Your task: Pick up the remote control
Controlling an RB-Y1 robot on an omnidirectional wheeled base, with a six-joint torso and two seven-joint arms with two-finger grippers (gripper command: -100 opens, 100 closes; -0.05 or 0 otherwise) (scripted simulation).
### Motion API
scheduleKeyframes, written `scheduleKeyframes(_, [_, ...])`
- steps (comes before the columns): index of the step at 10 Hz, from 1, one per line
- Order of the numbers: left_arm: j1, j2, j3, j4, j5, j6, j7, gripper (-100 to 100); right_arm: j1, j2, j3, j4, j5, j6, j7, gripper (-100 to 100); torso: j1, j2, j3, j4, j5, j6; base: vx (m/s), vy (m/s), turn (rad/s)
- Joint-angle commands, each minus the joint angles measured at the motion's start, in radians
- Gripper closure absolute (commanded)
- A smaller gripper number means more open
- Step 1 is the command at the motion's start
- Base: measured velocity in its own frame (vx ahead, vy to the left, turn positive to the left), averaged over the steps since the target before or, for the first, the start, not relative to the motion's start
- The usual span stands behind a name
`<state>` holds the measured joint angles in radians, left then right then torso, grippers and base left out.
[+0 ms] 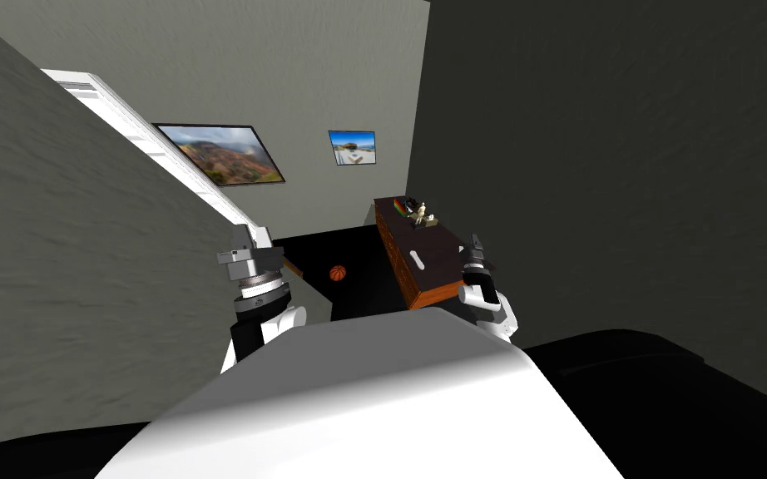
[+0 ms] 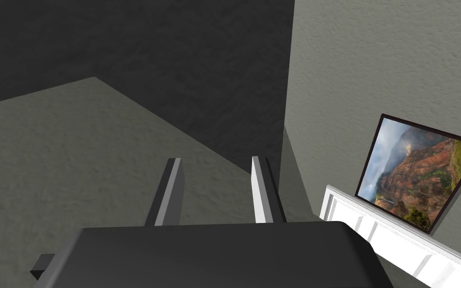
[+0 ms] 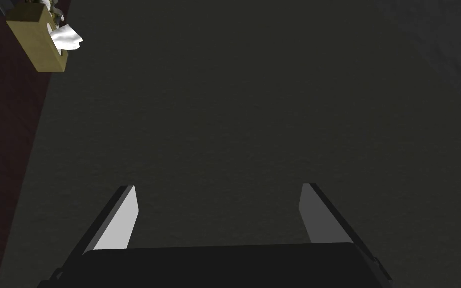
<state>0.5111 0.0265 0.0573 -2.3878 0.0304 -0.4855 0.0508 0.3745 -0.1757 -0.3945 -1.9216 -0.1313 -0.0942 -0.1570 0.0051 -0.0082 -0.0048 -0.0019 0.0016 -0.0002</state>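
Right jaws gape wide just beside the tabletop [image 1: 398, 237], near the white remote [image 1: 418, 258]; left jaws narrowly apart.

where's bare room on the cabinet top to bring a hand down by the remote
Bare top lies on both sides of the remote: between it and the near edge of the cabinet, and between it and the tissue box. The far end is crowded: the tissue box and a figurine stand close together.
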Motion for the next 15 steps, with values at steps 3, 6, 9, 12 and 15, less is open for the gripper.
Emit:
scheduleKeyframes(3, [0.000, 0.000, 0.000, 0.000, 0.000, 0.000, 0.000, 0, -0.023, -0.010, -0.044, 0.078, -0.048, 0.106, -0.027, -100, -0.001, 0.001, 0.001, 0.000, 0.000, 0.000, 0.092, 0.089, -0.051])
scheduleKeyframes(6, [0.000, 0.000, 0.000, 0.000, 0.000, 0.000, 0.000, 0, -0.035, -0.014, -0.062, 0.117, -0.072, 0.178, -0.039, -100, -0.001, 0.000, 0.000, 0.000, 0.000, 0.000, 0.099, 0.081, -0.048])
scheduleKeyframes(9, [0.000, 0.000, 0.000, 0.000, 0.000, 0.000, 0.000, 0, -0.058, -0.024, -0.094, 0.189, -0.121, 0.266, -0.066, -100, -0.002, 0.000, 0.000, 0.000, 0.000, 0.000, 0.118, 0.084, -0.053])
scheduleKeyframes(12, [0.000, 0.000, 0.000, 0.000, 0.000, 0.000, 0.000, 0, -0.069, -0.029, -0.108, 0.225, -0.146, 0.338, -0.080, -100, -0.004, 0.003, 0.001, 0.000, -0.001, 0.000, 0.069, 0.049, -0.022])
scheduleKeyframes(15, [0.000, 0.000, 0.000, 0.000, 0.000, 0.000, 0.000, 0, -0.079, -0.035, -0.120, 0.259, -0.172, 0.418, -0.095, -100, -0.001, 0.000, 0.000, 0.000, 0.000, 0.000, 0.107, 0.068, -0.046])
